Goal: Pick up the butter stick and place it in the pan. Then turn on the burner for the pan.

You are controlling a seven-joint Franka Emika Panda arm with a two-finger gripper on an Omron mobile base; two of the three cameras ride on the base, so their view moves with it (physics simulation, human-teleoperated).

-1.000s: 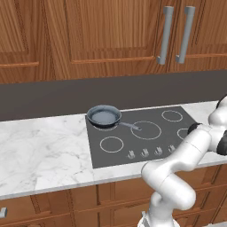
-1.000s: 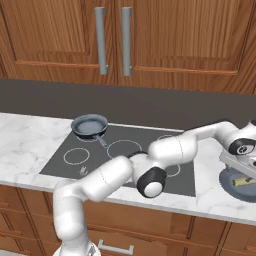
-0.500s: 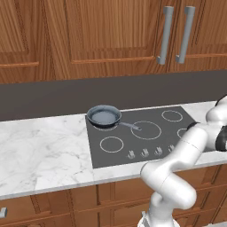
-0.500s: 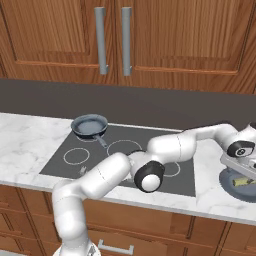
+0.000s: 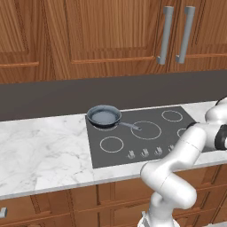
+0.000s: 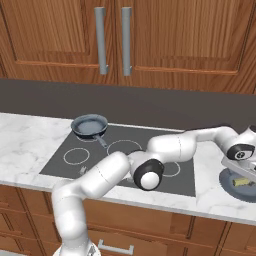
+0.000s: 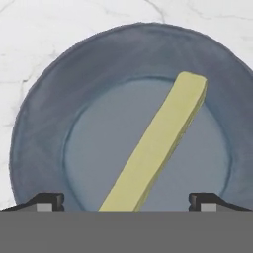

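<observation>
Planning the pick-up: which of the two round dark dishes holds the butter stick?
The handleless blue-grey plate on the marble counter right of the cooktop: the pale yellow butter stick lies in it. The handled dark grey frying pan sits empty.

Even, bright rendered light, soft shadows, perhaps slightly blurred edges.

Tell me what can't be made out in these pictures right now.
- Butter stick: its near end is cut off at the bottom of the hand view, between the gripper fingertips; contact cannot be told.
- Blue plate under the butter: in the right base view the hand covers its back part and the picture's edge cuts off its right side.
- Burner under the pan: hidden by the pan in the left base view.
- Stove knobs: too small to read their settings.
</observation>
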